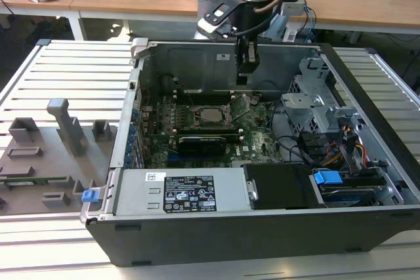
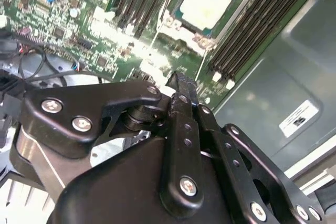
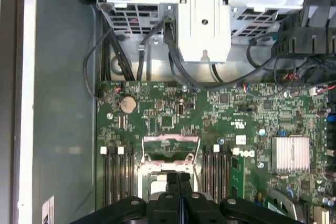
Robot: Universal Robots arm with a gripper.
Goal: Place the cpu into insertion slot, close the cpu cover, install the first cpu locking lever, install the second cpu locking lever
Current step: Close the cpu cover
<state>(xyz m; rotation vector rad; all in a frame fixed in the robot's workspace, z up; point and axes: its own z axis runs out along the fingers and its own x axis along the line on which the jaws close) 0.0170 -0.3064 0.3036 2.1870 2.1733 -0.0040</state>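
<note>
Gripper, pincer closed on nothing, is hovering just beside the socket, where the cpu is already sitting, while the cover is standing open at the socket's edge and both levers are apparently waiting unlatched.
</note>
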